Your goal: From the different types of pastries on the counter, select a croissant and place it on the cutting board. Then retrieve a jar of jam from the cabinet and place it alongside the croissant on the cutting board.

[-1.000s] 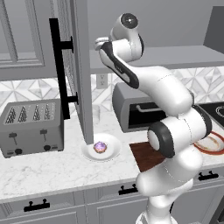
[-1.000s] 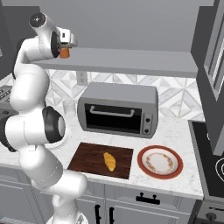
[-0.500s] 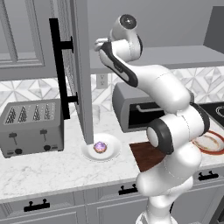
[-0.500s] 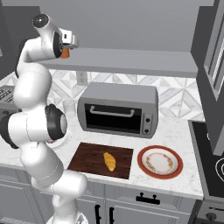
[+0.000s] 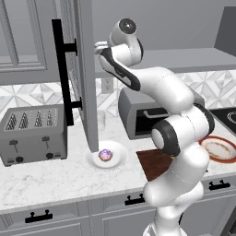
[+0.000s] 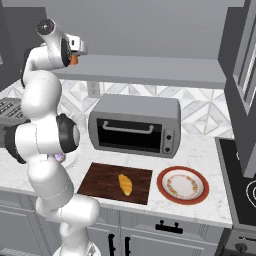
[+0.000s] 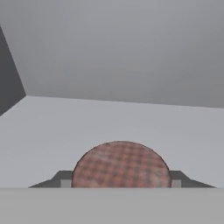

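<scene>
Gripping the jar of jam [image 7: 121,165] by its sides at cabinet [image 6: 150,70] shelf height, the tool [image 6: 75,52] is clamped on a rigid, probably slick, breakable cylinder; croissant [image 6: 125,184] lies on cutting board [image 6: 100,182].

arm: raised high, folded | gripper [image 6: 75,56]: clamped, pointing down

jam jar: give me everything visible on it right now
The jar of jam shows in the hand view as a round lid with a reddish-brown checked pattern, seen from above, sitting between the gripper's dark fingertips, which flank it closely on both sides. Grey cabinet shelf lies around and behind it. In the right base view a sliver of its orange body peeks out under the hand, at shelf height. Whether it rests on the shelf or is lifted cannot be told.
</scene>
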Robot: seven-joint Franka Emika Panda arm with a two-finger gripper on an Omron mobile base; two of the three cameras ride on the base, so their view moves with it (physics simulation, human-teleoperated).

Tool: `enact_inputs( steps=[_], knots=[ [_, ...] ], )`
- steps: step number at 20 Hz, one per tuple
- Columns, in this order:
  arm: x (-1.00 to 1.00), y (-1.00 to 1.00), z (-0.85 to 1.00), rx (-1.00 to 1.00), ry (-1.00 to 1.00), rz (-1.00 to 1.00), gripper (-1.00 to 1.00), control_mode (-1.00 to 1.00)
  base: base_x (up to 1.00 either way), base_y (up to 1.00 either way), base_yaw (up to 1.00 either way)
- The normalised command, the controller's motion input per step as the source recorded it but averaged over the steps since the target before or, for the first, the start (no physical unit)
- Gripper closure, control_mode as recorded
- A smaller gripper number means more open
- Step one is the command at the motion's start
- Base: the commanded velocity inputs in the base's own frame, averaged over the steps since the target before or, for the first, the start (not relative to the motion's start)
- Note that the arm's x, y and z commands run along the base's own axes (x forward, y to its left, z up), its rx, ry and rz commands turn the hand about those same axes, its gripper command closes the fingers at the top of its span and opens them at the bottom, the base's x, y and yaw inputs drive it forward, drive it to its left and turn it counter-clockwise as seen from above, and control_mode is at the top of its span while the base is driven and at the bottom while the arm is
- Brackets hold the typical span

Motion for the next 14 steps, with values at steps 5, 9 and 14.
enact_inputs(
  steps=[5, 9, 14],
  knots=[
    [0.07, 0.03, 0.0, 0.0, 0.0, 0.0, 1.0, -1.0, 0.0, 0.0, 0.0],
    [-0.63, 0.0, 0.28, 0.0, -0.21, 0.0, 1.0, -1.0, 0.0, 0.0, 0.0],
    [-0.81, 0.0, 0.4, 0.0, -0.28, 0.0, 1.0, -1.0, 0.0, 0.0, 0.0]
  ],
)
